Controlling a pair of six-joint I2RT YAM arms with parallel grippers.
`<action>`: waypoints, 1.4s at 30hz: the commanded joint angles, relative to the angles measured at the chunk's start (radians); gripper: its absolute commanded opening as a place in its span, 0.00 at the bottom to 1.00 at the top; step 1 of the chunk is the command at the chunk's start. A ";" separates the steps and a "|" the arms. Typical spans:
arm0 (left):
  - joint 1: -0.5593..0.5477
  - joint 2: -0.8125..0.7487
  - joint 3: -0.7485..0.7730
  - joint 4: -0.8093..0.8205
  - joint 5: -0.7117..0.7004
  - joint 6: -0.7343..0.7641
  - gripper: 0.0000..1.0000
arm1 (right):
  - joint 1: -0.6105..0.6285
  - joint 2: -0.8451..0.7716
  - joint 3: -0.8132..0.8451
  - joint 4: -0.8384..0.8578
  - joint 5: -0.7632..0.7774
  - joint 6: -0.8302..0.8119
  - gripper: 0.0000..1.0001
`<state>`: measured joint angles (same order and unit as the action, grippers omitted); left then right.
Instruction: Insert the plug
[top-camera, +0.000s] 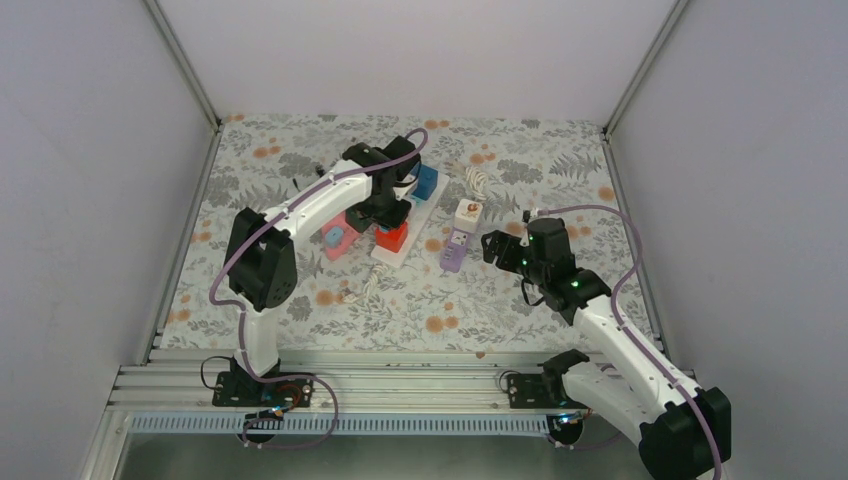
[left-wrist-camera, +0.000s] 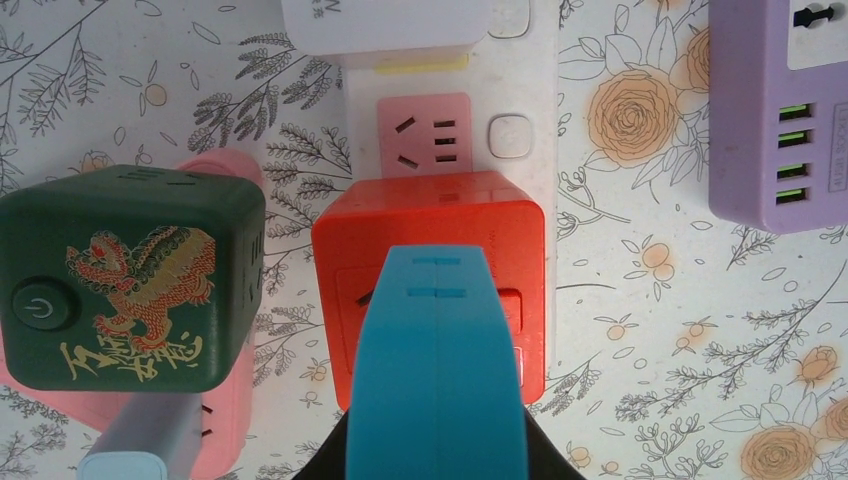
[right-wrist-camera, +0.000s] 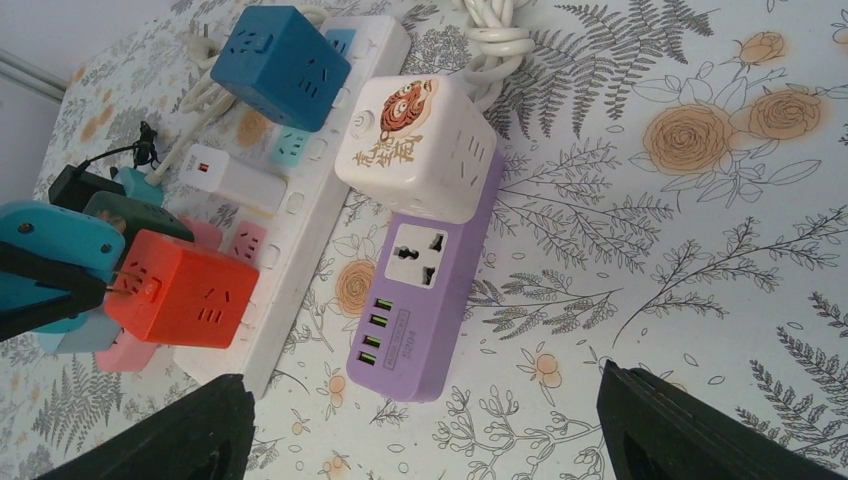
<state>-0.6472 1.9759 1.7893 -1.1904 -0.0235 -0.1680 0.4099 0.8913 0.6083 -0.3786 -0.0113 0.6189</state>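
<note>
So, L tool (left-wrist-camera: 437, 268) is closed, blue at its tip, at the top face of the red cube (left-wrist-camera: 440, 215); can't tell if that blue is just the fingertips or if something is pinched betw. them. Red cube, which is a socket cube, sits on the white strip (left-wrist-camera: 530, 90) on the desk (top-camera: 560, 160), right next to the strip's pink socket face (left-wrist-camera: 423, 135), w/ the dark green cube (left-wrist-camera: 130, 280) just beside it; can't tell if its base is flush w/ the strip, or if any plug at its top is fully in yet. R tool (top-camera: 493, 248) is wide open, holding nothing, near the purple strip (left-wrist-camera: 780, 110) & well apart from the red cube.

Step in hand, IMO: press down at the red cube, seating a plug in its socket if L tool does hold one. To do it well:
- push straight down along the pin axis, not at an angle;
- line the plug's pins up w/ the red cube's socket holes;
- go slow & stop once the plug's face meets the red cube;
- mind the green cube, since a sideways slip would knock it;
- strip looks unfixed, so R tool could pin its free end if it starts to slide.
</note>
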 joint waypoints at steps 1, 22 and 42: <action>-0.005 0.006 -0.004 0.013 -0.023 -0.010 0.02 | -0.010 -0.008 -0.013 0.022 -0.008 -0.003 0.89; -0.006 0.020 -0.072 0.041 -0.030 -0.013 0.02 | -0.013 0.004 -0.021 0.033 -0.021 -0.003 0.89; -0.013 0.084 -0.174 0.067 -0.067 -0.056 0.02 | -0.016 0.003 -0.039 0.034 -0.011 -0.006 0.89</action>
<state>-0.6640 1.9781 1.6974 -1.0912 -0.0803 -0.2214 0.4034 0.8997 0.5838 -0.3660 -0.0223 0.6189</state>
